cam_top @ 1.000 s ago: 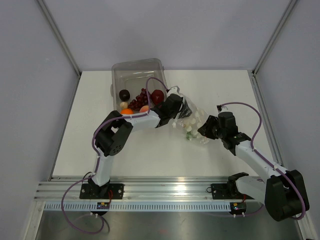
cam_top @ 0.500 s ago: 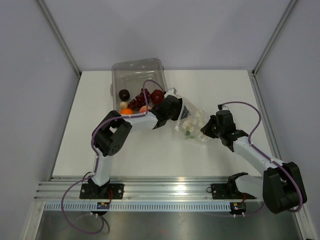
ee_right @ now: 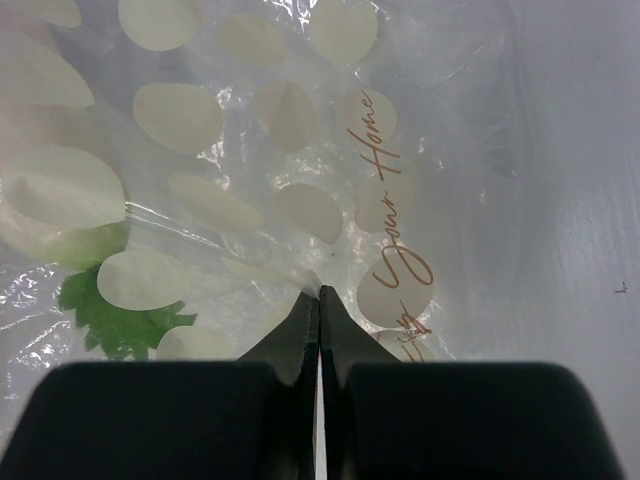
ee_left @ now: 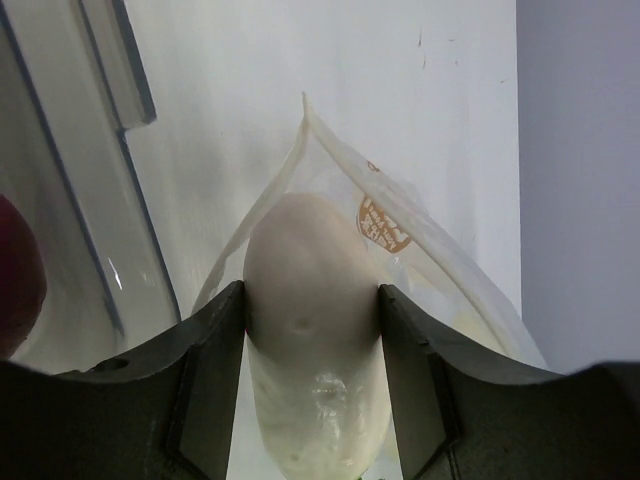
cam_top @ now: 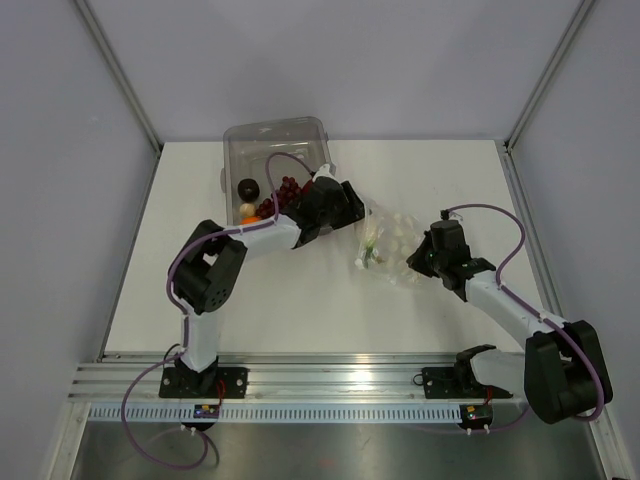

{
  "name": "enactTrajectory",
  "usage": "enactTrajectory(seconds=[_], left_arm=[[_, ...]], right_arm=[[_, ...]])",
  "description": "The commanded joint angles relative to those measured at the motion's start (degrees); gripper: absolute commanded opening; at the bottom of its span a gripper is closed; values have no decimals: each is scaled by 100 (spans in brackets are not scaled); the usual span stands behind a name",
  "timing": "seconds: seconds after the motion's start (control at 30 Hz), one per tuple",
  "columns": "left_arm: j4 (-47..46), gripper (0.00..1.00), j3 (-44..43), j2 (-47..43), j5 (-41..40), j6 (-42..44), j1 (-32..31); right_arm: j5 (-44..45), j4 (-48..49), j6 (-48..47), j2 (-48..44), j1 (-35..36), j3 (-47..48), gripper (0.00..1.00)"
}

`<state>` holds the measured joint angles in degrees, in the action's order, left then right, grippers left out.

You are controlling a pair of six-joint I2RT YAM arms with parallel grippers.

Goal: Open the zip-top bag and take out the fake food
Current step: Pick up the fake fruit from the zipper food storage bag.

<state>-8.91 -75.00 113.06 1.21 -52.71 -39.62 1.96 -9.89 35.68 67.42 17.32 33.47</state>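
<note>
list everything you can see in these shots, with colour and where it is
table: one, white, under everything
bin: one, clear, back centre of the table
zip-top bag: one, clear with white dots, on the table right of the bin
pale food piece: one, off-white, gripped beside the bag's open edge
white dots: count unclear, printed on the bag
green leaf: one, inside the bag
dark round piece: one, in the bin
grapes: one bunch, dark red, in the bin
orange piece: one, in the bin, partly hidden
left gripper: black, shut on the pale food piece
right gripper: black, shut on the bag's film
</note>
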Motion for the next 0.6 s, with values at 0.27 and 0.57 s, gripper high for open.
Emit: enactTrajectory(seconds=[0.27, 0.57], left_arm=[[-866, 23, 687, -872, -323, -178, 86], [-1105, 22, 1014, -1417, -1210, 49, 86]], right_arm=[[499, -92, 308, -229, 34, 89, 0], [297, -48, 264, -141, 26, 107, 0]])
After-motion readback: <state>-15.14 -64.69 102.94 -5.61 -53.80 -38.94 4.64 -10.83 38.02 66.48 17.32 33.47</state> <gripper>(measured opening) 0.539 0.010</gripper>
